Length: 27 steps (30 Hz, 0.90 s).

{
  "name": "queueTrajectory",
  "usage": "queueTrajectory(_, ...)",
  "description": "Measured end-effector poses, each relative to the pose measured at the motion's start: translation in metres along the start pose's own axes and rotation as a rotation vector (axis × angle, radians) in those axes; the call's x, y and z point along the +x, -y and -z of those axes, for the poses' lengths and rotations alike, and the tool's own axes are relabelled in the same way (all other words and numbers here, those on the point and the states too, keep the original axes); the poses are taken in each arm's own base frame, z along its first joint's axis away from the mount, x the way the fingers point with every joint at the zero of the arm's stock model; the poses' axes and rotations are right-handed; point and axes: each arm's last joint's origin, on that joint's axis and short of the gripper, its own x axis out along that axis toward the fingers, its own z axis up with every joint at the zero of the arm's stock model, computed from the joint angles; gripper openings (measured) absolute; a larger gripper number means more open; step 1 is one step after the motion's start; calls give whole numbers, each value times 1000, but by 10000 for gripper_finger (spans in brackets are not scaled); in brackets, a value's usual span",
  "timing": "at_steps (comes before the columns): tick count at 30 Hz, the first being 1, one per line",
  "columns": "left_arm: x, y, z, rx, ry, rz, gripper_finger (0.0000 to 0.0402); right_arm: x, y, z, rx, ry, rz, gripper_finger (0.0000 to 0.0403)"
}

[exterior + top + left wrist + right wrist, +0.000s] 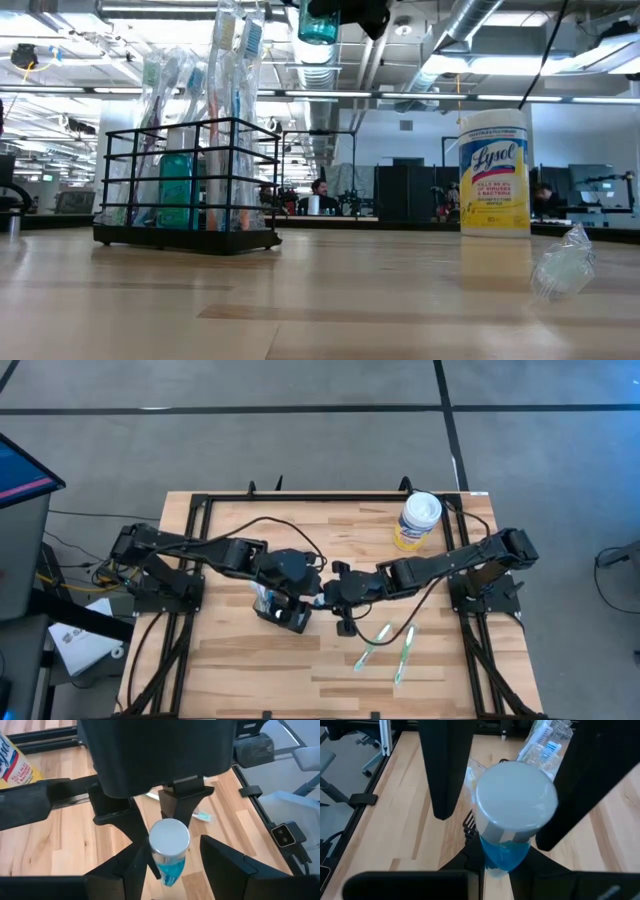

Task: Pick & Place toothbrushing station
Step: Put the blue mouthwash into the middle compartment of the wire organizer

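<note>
Your right gripper (512, 815) is clamped on a blue bottle (512, 810); left gripper (170, 862) jaws apart beside it, seemingly above the toothbrushing station (190, 185), mid-table.

Both arms reach inward and meet over the middle of the table. The left gripper (285, 600) points toward the right arm, its fingers (227, 865) spread apart. The right gripper (335, 592) faces it, fingers (445, 770) clamped on a blue bottle.
</note>
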Motion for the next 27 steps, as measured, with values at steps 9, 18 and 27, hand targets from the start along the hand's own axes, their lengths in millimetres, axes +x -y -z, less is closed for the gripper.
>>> queueTrajectory(9, 0, -1, 0, -4, -5, -48, 173, 0, 2, 0, 4, 0, 5, 46)
queueTrajectory(18, 16, -2, 3, -22, -41, -49, 172, 1, 2, 2, 4, -19, 5, 46)
queueTrajectory(27, 16, -4, 4, -23, -50, -80, 170, 1, 2, 2, 4, -20, 6, 46)
